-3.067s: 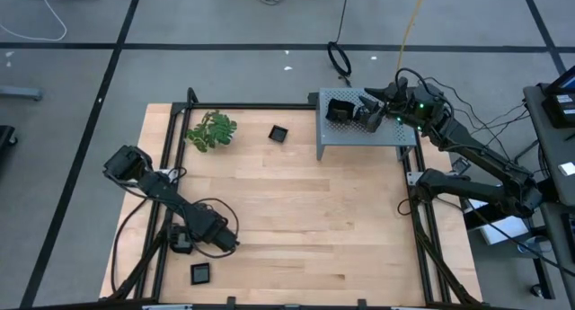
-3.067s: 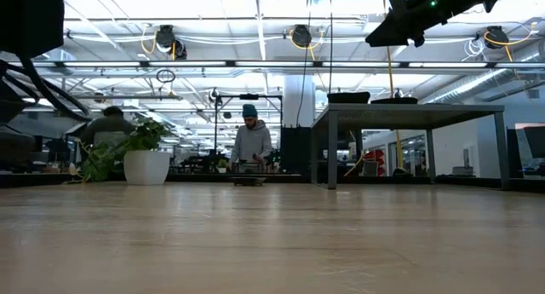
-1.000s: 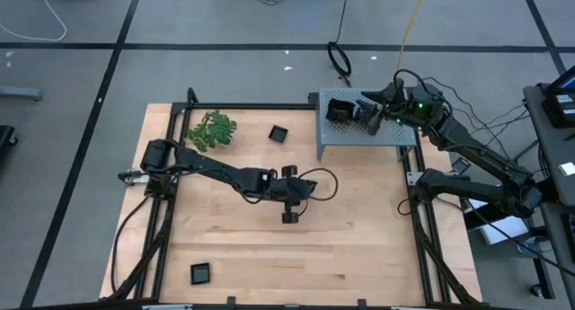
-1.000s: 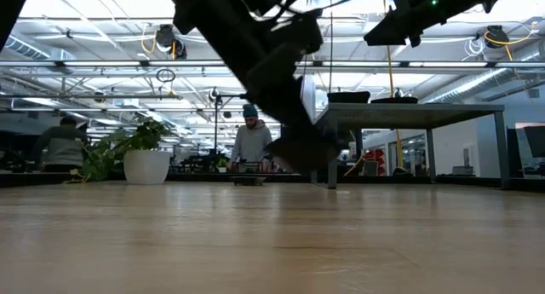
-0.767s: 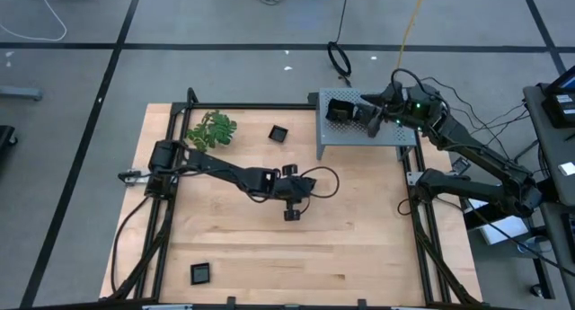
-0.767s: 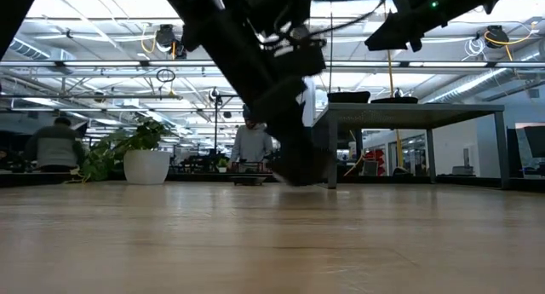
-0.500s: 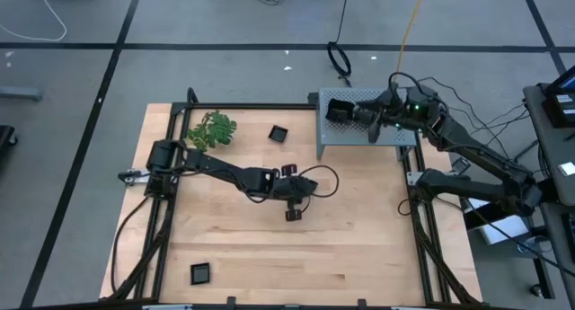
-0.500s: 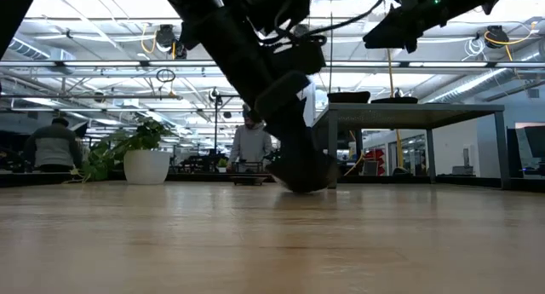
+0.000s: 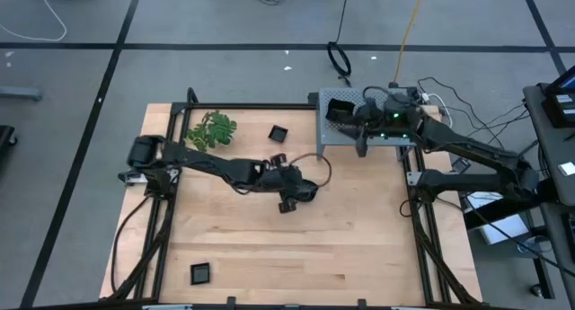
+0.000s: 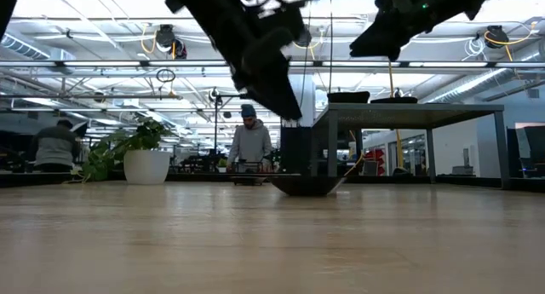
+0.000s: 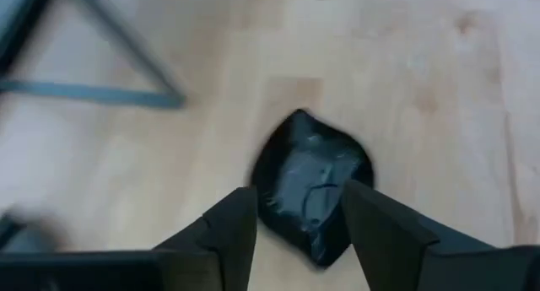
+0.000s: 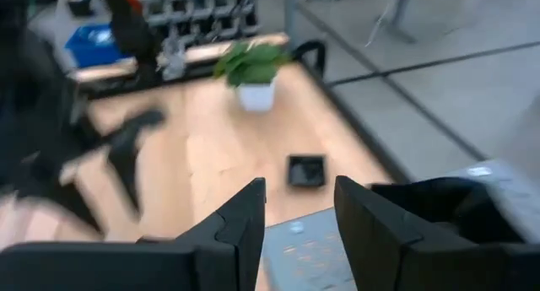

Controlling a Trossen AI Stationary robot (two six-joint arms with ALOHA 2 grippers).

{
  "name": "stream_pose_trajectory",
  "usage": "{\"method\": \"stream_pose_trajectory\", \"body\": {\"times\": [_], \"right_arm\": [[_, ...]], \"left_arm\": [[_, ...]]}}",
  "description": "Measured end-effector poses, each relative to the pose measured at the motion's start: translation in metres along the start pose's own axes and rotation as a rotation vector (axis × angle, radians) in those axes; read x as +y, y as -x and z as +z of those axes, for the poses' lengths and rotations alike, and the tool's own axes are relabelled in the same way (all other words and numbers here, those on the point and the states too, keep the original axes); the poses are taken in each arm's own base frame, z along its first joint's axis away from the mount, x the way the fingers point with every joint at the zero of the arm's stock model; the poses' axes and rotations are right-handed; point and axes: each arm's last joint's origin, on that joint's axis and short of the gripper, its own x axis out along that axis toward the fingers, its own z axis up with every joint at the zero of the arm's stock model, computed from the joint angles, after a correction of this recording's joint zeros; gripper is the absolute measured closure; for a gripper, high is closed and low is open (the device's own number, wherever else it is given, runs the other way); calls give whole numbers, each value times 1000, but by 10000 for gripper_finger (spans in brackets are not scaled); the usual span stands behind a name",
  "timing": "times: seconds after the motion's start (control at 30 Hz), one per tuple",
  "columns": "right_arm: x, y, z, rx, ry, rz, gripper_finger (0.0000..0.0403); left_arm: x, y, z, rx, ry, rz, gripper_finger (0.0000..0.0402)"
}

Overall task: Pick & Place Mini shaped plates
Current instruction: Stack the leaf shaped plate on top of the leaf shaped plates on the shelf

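left pincer [image 11: 291,219] – fingers apart, hovering over a glossy black wavy-edged mini plate [image 11: 310,184] lying mid-worktop [image 9: 350,247] | right pincer [image 12: 299,211] – fingers apart, above the grey perforated metal box [image 9: 377,144]

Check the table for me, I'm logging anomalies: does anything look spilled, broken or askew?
Nothing stands out. The black plate below the open left end effector sits flat on the table, and the sprig lies undisturbed.
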Motion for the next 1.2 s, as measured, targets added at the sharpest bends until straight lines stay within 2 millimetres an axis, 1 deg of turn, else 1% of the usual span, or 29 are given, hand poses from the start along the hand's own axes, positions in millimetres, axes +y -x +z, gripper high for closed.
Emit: {"method": "stream_pose_trajectory", "body": {"times": [0.13, 0.2, 0.3, 0.43, 0.5, 0.57, 0.63, 0.7, 0.8, 0.87, 0.93, 1.0, 1.13, 1.2], "right_arm": [[11, -24, -10, 84, 6, 70, 273], [17, -36, -16, 130, 44, 108, 273], [27, -50, -29, 223, 171, 176, 273], [44, -66, -51, 350, 364, 344, 273], [54, -73, -60, 391, 454, 416, 273], [64, -80, -71, 430, 526, 481, 273], [74, -86, -82, 431, 615, 535, 273], [85, -93, -96, 438, 717, 549, 273], [101, -103, -113, 403, 907, 503, 273], [111, -110, -121, 354, 1028, 454, 273], [119, -114, -131, 350, 1110, 431, 273], [127, -119, -139, 344, 1141, 427, 273], [137, -124, -153, 368, 1164, 471, 273], [141, -124, -160, 391, 1176, 462, 273]], "left_arm": [[12, 36, 8, -28, 61, 60, 218], [19, 53, 9, -27, 87, 96, 218], [28, 79, 12, -65, 107, 135, 218], [39, 113, 16, -131, 123, 171, 218], [43, 125, 17, -157, 121, 195, 218], [46, 136, 13, -141, 97, 219, 218], [48, 142, 12, -145, 96, 222, 218], [50, 148, 10, -137, 92, 223, 218], [52, 153, 9, -136, 92, 223, 218], [53, 153, 6, -110, 83, 227, 218], [53, 153, 2, -77, 70, 225, 218], [54, 154, 0, -59, 63, 229, 218], [55, 153, -5, -3, 35, 237, 218], [56, 154, -6, 10, 31, 240, 218]]}}
